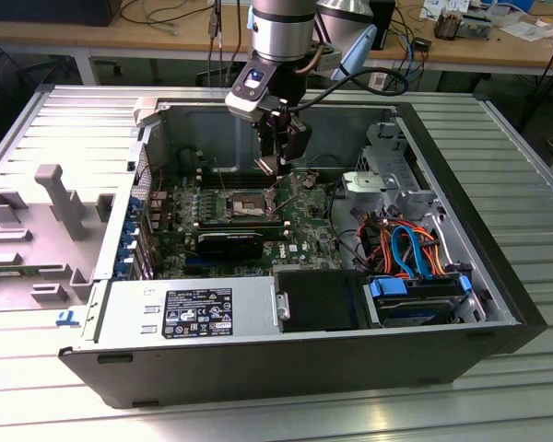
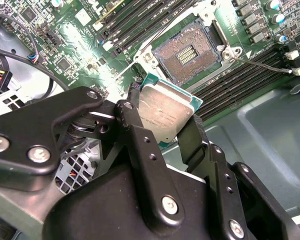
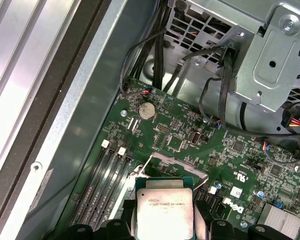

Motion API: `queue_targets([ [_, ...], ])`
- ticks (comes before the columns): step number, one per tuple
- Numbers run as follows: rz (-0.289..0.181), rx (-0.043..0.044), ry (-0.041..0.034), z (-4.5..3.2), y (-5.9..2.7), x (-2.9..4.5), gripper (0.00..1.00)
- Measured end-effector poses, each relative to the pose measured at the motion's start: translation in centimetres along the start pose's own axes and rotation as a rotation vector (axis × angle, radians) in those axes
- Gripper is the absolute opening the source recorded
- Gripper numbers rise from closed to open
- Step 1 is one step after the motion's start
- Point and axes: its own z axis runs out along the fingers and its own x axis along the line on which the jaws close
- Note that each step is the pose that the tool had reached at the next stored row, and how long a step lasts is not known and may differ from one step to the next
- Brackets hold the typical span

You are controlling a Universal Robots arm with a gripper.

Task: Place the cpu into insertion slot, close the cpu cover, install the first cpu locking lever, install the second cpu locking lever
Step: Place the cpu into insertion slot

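A: Gripper [image 2: 161, 122] state?
B: Clamped on the cpu [image 2: 166, 111], fingers at two opposite edges, silvery top visible in the second wrist view.
A: Position of the cpu?
B: Held in the air near the insertion slot [image 2: 186, 56], not touching it. The slot's tan-gold centre is uncovered, inside the open computer case [image 1: 258, 368].

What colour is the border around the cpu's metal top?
Teal-green; the cpu shows it best in the second wrist view.

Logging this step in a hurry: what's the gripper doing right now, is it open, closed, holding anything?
The gripper: shut on the cpu, which is not yet in the insertion slot.
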Motion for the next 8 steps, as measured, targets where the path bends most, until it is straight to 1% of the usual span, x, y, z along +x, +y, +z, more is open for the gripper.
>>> queue_targets([
  [3, 0.002, 0.0002, 0.0000, 0.00, 0.00, 0.00, 0.54],
  [8, 0.022, 0.0017, 0.0006, 0.00, 0.00, 0.00, 0.54],
])
